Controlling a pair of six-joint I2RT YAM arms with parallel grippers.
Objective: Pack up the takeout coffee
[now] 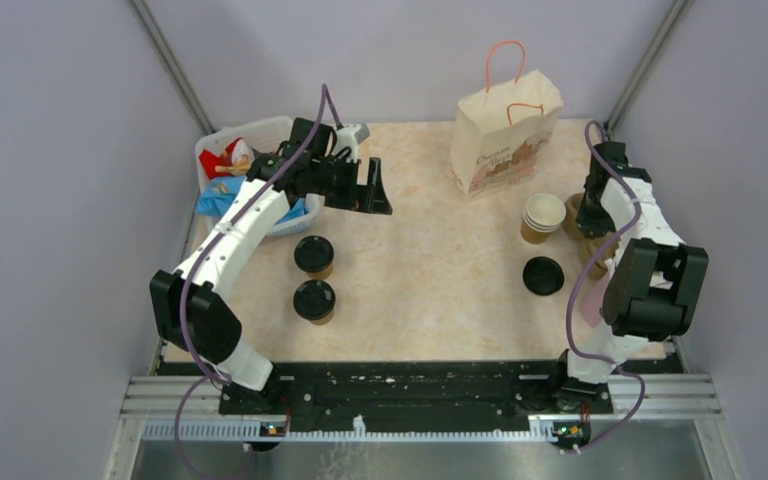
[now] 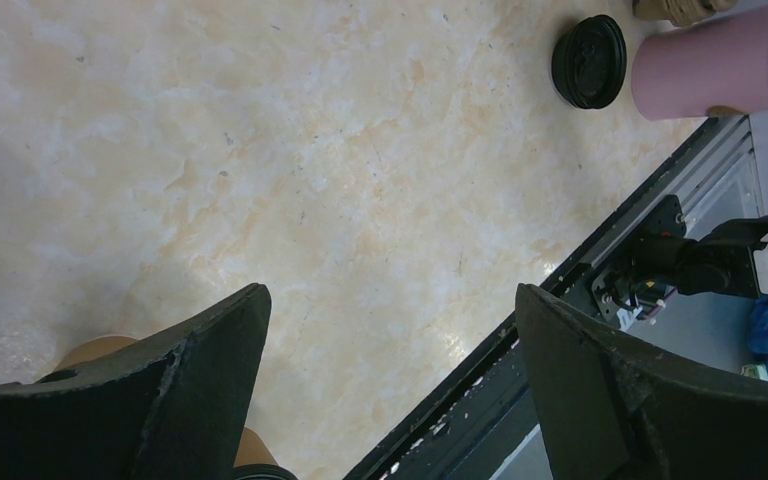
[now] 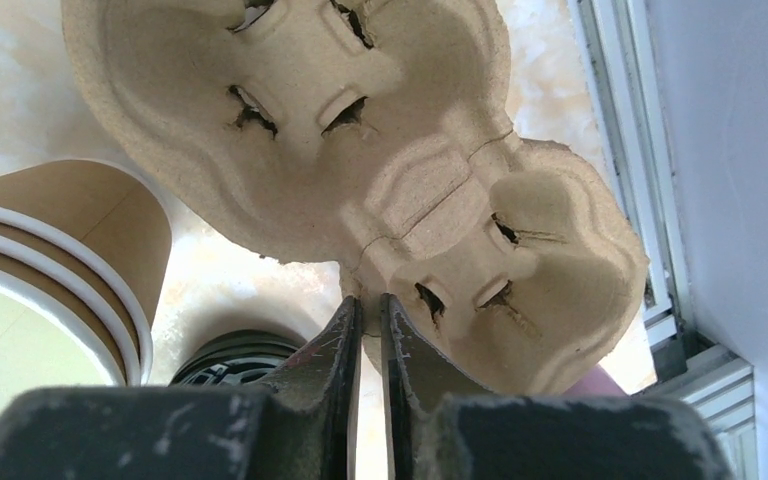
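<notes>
The takeout coffee stands as two brown paper cups with black lids, one (image 1: 314,255) behind the other (image 1: 314,300), left of the table's middle. My left gripper (image 1: 370,190) hovers open behind them with nothing between its fingers; in the left wrist view (image 2: 390,290) a brown cup side (image 2: 100,350) peeks past the left finger. My right gripper (image 3: 370,298) is shut on the near rim of the brown moulded-pulp cup tray (image 3: 380,150), at the right side of the table (image 1: 582,222).
A white paper bag (image 1: 505,135) with orange handles stands at the back. A stack of empty cups (image 1: 543,217) and a loose black lid (image 1: 543,276) sit beside the tray. A pink cup (image 2: 720,65) is at the right edge. A bin (image 1: 240,165) of packets is back left.
</notes>
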